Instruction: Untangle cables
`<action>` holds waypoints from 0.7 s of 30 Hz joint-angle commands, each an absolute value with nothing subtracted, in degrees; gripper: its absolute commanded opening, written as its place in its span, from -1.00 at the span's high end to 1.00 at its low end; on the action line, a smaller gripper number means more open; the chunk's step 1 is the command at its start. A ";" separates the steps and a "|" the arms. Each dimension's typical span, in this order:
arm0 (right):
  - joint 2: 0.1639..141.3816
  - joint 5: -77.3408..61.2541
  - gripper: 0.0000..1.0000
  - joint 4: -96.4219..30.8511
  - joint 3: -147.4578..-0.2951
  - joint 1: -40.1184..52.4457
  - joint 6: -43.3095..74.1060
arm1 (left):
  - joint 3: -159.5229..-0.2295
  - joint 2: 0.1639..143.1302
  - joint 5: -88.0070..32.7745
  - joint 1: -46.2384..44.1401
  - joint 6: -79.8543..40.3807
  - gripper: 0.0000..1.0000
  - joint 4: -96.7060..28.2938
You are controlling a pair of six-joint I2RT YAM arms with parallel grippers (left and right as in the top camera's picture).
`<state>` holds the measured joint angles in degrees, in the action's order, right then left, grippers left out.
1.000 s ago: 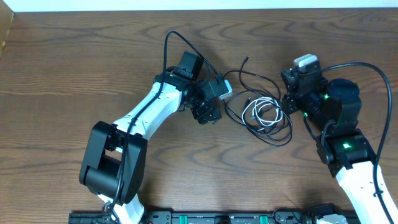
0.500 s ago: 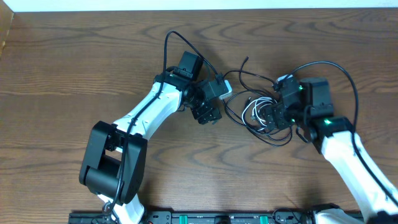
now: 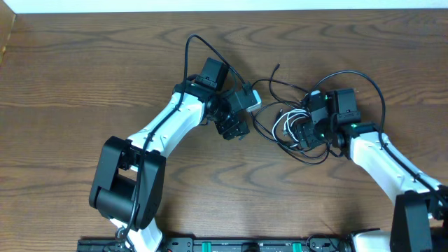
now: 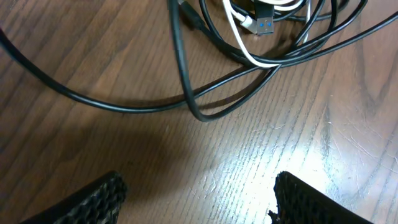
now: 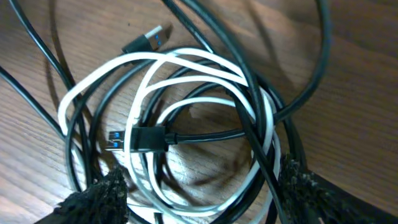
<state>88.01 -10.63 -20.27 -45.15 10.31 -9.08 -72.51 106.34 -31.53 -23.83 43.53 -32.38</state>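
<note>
Nearer: right claw (image 5: 199, 198) spread, straddling tangled coil of thin black and white cables (image 5: 186, 124) — left claw (image 4: 199, 199) spread, coil at 12 o'clock.

Nothing to read here: no words, numbers, brands or signs on the thin black and white cords (image 5: 149, 138) or brown wooden tabletop (image 3: 70, 84).

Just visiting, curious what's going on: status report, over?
Left gripper open, empty. Right gripper open, straddling the white cord. It loops among black cords, not untangled. Nothing blocking.
</note>
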 commanded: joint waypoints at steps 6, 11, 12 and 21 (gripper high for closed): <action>93.58 -10.44 -0.44 -19.49 -45.25 10.15 -12.43 | -72.20 107.22 -31.44 -23.81 43.92 -0.54 -31.79; 97.23 -10.59 0.18 -17.39 -45.25 10.15 -12.47 | -72.20 107.22 -31.44 -23.81 43.90 -0.54 -31.68; 97.49 -10.87 0.41 -17.28 -45.25 10.15 -12.47 | -72.20 107.22 -31.44 -23.81 43.90 -0.54 -31.68; 90.91 -13.15 0.99 -17.34 -45.45 10.15 -10.76 | -72.20 107.22 -31.44 -23.81 43.90 -0.54 -31.70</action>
<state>95.37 -10.83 -17.26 -45.58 10.22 -11.49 -72.51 106.34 -31.53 -23.83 43.53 -31.64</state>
